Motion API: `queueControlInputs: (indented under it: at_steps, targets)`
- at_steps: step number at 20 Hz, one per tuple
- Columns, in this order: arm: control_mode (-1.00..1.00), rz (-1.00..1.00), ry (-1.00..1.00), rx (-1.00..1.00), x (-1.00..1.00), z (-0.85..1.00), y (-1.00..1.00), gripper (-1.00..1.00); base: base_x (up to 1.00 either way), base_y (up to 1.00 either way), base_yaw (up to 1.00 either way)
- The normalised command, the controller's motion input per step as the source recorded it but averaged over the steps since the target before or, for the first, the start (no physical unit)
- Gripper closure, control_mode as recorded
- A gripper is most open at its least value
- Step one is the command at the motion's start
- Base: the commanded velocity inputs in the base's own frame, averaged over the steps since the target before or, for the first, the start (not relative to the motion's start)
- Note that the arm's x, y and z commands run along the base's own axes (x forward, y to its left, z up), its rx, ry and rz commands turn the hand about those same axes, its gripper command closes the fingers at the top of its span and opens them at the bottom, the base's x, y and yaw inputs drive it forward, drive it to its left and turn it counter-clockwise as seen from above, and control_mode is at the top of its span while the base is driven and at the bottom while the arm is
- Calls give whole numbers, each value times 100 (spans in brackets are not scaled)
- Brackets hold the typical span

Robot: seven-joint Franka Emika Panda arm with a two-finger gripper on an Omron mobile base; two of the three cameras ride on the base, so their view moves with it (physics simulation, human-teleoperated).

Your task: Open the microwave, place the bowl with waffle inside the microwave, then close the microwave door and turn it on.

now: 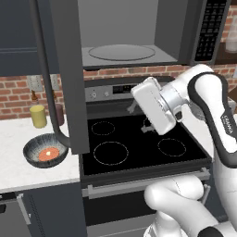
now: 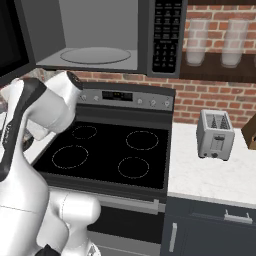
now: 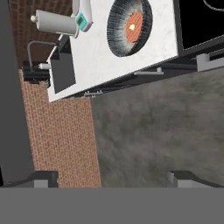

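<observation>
The microwave (image 1: 139,28) hangs over the stove with its light grey cavity and glass turntable (image 1: 121,52) exposed. The microwave door (image 1: 69,69) is swung out to the left, its curved bar handle (image 1: 45,74) facing the counter. The bowl (image 1: 46,152) sits on the white counter left of the stove, with the orange waffle (image 1: 48,154) lying in it. My gripper (image 1: 140,118) hovers in front of the stove, right of the door and apart from the bowl, pointing left. The hand view shows its fingertips (image 3: 43,177) wide open with nothing between them, and the bowl (image 3: 129,27) far off with the waffle (image 3: 134,24) inside.
A yellow jar (image 1: 38,115) and a maroon jar (image 1: 59,113) stand behind the bowl by the brick wall. The black stove (image 2: 110,150) lies beyond the arm. A toaster (image 2: 216,134) stands on the right counter. A sink (image 3: 61,72) lies beyond the bowl's counter.
</observation>
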Motion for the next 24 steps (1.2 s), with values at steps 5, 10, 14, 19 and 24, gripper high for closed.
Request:
queueControlInputs:
  at_steps: [5,10,14,19,24]
  targets:
    - [-100,-4,2,-15,43,-84,23,-100,0,0,0]
    - [-100,0,1,0,9,-48,3,-100,0,0,0]
    - [-100,0,7,0,28,-55,38,-100,0,0,0]
    - [-100,-2,10,-10,44,-50,78,-100,0,0,0]
    - [-100,0,11,-14,41,-10,67,-100,0,0,0]
